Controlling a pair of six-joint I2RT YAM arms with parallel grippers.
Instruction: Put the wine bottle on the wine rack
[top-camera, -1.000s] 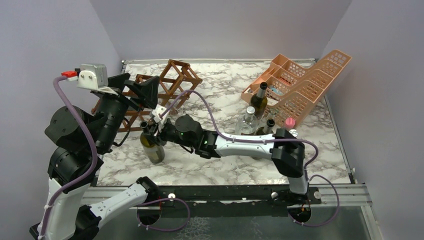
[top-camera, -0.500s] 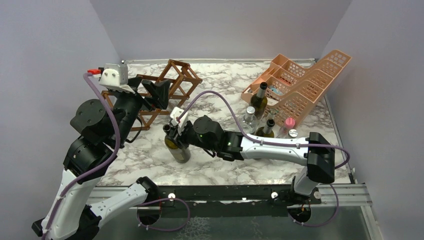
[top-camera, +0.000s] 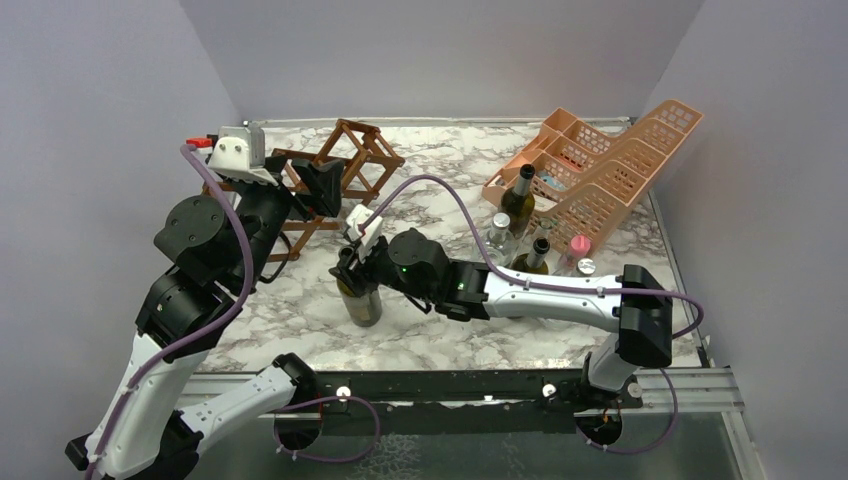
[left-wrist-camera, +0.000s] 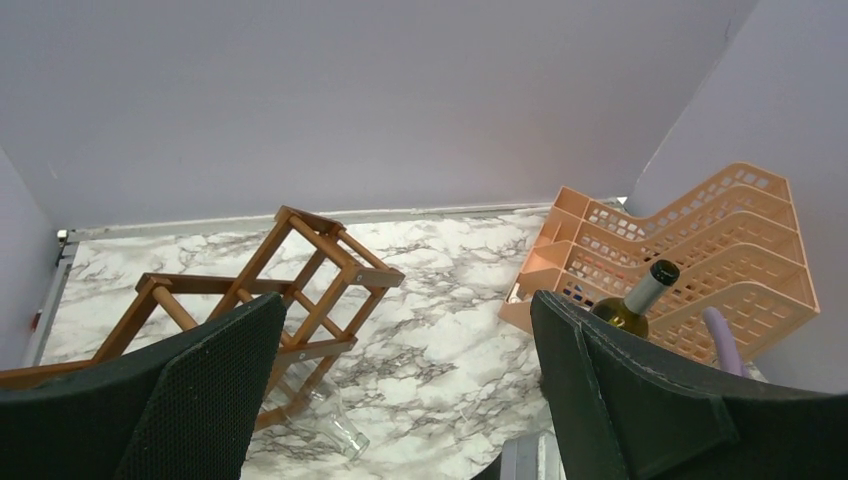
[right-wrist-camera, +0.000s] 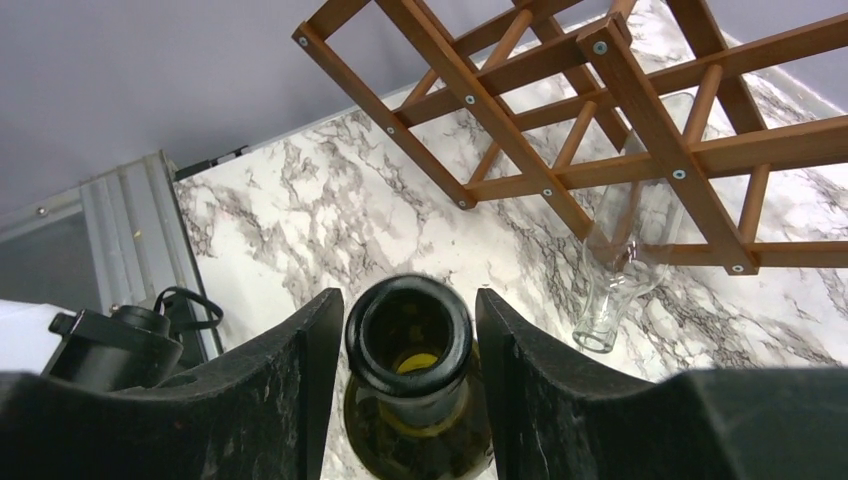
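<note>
The wine bottle (top-camera: 362, 305) is dark olive green, open-topped and upright at the table's middle-left. My right gripper (top-camera: 352, 262) is closing on its neck from above. In the right wrist view the black fingers (right-wrist-camera: 300, 400) flank the bottle's rim, my right gripper (right-wrist-camera: 408, 305) is around it, and the bottle's shoulder (right-wrist-camera: 415, 435) shows below. The brown wooden wine rack (top-camera: 345, 160) stands at the back left, beyond the bottle; it also shows in both wrist views (right-wrist-camera: 600, 130) (left-wrist-camera: 300, 270). My left gripper (top-camera: 322, 185) is open and empty, held above the rack's front (left-wrist-camera: 400, 400).
A clear glass bottle (right-wrist-camera: 625, 260) lies in the rack's lower cell, neck toward the table (left-wrist-camera: 325, 415). A peach plastic basket rack (top-camera: 610, 165) stands at the back right. A green bottle (top-camera: 518, 200), a clear bottle (top-camera: 495, 245) and a dark bottle (top-camera: 537, 258) stand before it.
My right gripper has carried the wine bottle rightward, away from the left arm. The left arm has come down a little over the rack.
</note>
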